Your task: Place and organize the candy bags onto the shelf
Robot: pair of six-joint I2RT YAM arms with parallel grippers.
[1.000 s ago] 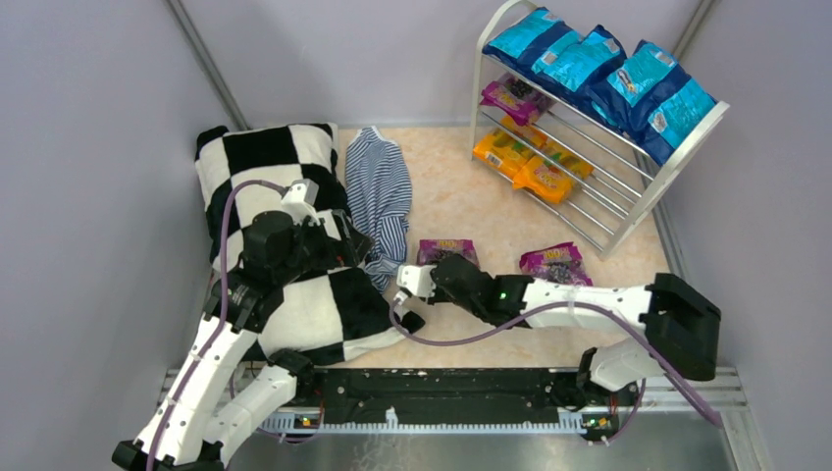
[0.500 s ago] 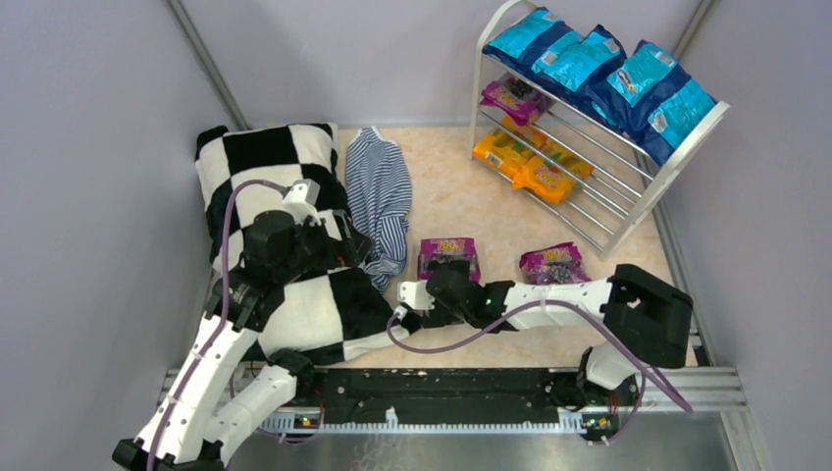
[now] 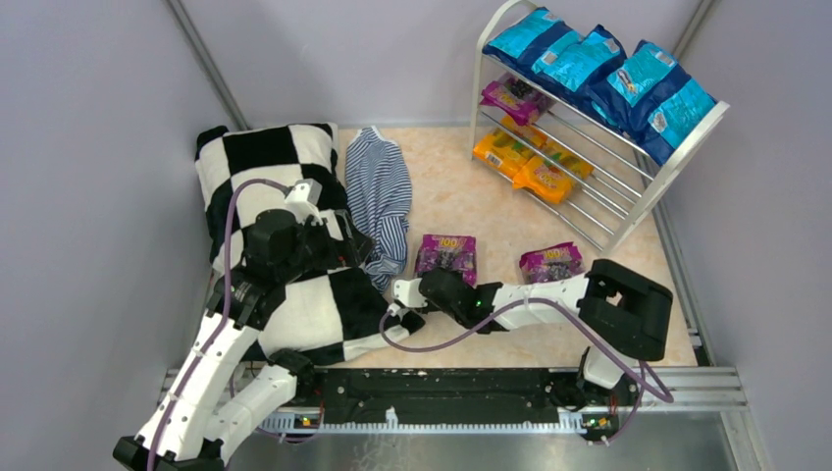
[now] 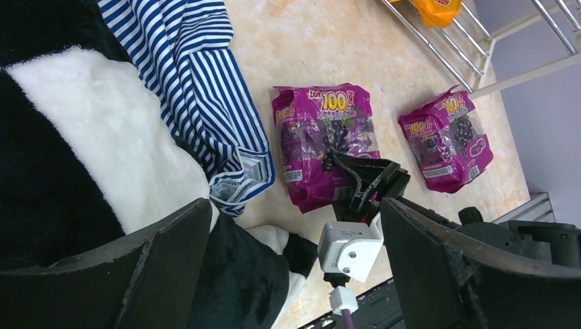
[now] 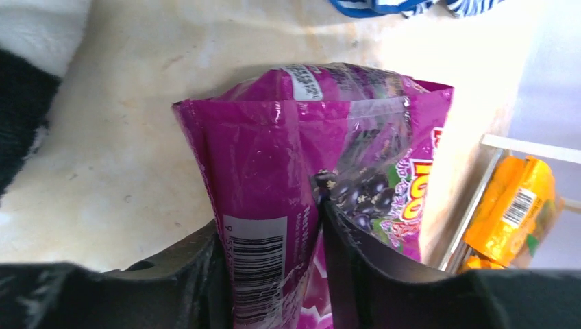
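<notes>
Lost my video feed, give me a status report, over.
Left gripper open, over checkered pillow. Right gripper clamped on near purple candy bag, table level. Second purple bag lies loose toward the shelf; striped cloth beside the pillow.

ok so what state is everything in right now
left gripper, open over the pillow
right gripper, shut on the edge of the near purple bag
other purple bag, flat on the table
shelf, upright, blue bags on top, orange bags lower
striped cloth, crumpled beside the pillow
</notes>
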